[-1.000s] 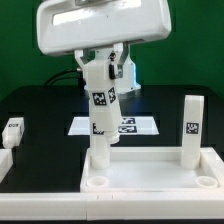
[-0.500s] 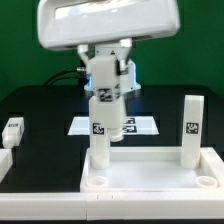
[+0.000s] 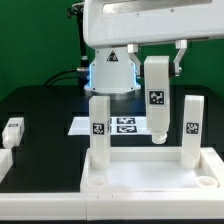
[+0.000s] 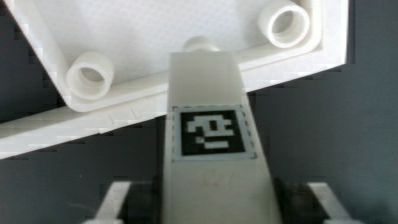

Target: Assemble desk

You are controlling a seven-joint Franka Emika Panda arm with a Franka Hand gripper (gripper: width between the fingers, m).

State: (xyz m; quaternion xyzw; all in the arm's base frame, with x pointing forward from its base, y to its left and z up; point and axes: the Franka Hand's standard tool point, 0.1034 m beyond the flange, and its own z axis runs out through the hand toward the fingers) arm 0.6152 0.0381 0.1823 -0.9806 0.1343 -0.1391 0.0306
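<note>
The leg [image 3: 157, 118] clamped in the gripper [image 3: 156, 62] looks like smooth matt white plastic and carries printed black-and-white tags [image 4: 212, 132]. Below it, the desk top [image 3: 150, 185] has the same plastic, faintly shiny. The table [image 3: 40, 108] underneath is matt black.

4 leg blocks [image 3: 97, 125], 1 desk top [image 3: 150, 183], 1 marker board [image 3: 80, 127].

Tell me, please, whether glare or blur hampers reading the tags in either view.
Exterior view: glare blows out the glossy white robot arm housing, but the black-and-white tag on the raised white square plastic leg block is legible. Wrist view: that tag is soft yet readable; the white rimmed plastic desk top behind is blurrier.
</note>
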